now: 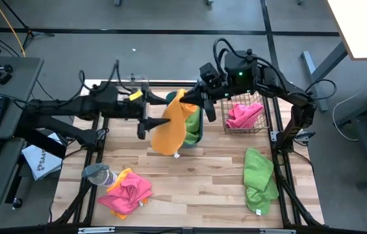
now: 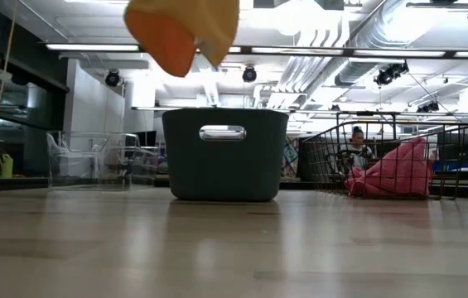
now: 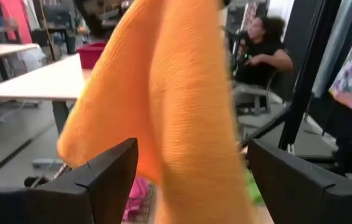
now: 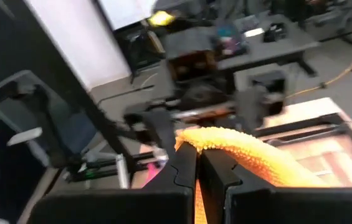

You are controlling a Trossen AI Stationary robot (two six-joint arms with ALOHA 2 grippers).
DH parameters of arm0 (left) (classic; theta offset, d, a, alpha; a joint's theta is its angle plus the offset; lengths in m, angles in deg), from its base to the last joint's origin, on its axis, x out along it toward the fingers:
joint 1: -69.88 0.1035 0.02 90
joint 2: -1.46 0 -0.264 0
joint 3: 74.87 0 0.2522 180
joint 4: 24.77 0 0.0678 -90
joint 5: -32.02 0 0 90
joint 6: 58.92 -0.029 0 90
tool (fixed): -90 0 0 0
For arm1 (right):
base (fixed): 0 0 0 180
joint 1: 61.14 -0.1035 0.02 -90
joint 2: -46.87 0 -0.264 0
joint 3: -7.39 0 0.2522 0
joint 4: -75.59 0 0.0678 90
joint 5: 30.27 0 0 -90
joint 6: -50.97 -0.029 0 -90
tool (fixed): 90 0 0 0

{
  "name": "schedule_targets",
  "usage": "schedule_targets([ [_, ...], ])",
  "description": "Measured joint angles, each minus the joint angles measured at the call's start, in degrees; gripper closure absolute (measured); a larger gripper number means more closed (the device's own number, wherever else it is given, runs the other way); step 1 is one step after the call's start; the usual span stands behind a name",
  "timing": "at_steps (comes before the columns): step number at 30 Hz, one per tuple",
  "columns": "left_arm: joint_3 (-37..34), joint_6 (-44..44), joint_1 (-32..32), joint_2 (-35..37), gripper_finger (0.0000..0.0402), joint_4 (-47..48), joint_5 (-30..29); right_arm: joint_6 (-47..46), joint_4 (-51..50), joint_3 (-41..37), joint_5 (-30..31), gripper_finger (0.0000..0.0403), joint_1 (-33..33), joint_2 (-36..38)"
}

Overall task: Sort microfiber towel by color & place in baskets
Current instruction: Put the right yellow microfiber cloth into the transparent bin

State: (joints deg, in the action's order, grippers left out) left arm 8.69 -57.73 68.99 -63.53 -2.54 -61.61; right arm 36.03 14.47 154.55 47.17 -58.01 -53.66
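Note:
An orange towel (image 1: 170, 127) hangs from my right gripper (image 1: 184, 99), which is shut on its top corner above the teal tub (image 1: 194, 130). The towel's lower end (image 2: 184, 29) is clear of the table. My left gripper (image 1: 144, 118) is open at the towel's left side. In the left wrist view its two fingers (image 3: 95, 180) stand on either side of the hanging towel (image 3: 176, 112); I cannot tell whether they touch it. A green towel (image 1: 193, 120) lies in the teal tub. A pink towel (image 1: 243, 115) lies in the wire basket (image 1: 261, 127). My right gripper pinches the orange towel's upper corner (image 4: 208, 142) between its two shut fingers. The fingers come from the table's right side, slanting down. The towel hangs slack below them, lifted clear of the table, partly over the teal tub.
A clear bin (image 2: 93, 157) stands left of the teal tub (image 2: 225, 153), and the wire basket (image 2: 383, 157) right of it. A green towel (image 1: 260, 175) lies at the near right. A pink and orange pile (image 1: 128, 190) lies at the near left, beside a grey cloth (image 1: 97, 173).

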Motion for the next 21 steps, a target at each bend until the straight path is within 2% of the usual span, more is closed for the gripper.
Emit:
schedule_targets([
  [5,0.0,1.1,0.2,-1.5,0.011,-1.8,0.9,0.7,0.6,-0.1,-1.2,0.0403,-1.7,-0.9],
  [10,0.0,4.8,0.2,-3.5,0.011,-3.0,11.9,1.5,2.8,-0.1,-1.2,0.0403,-2.2,-1.8],
  [13,0.0,6.9,0.1,-5.2,0.011,-5.6,15.7,1.4,3.9,-0.1,-1.5,0.0403,-2.2,-2.0],
  [17,0.0,7.8,0.1,-7.5,0.011,-9.8,15.7,1.5,4.4,-0.1,-1.7,0.0403,-2.2,-2.0],
  [21,0.0,9.4,0.1,-8.3,0.0128,-10.8,10.8,0.4,4.7,-0.1,-1.7,0.0403,-2.2,-2.0],
])
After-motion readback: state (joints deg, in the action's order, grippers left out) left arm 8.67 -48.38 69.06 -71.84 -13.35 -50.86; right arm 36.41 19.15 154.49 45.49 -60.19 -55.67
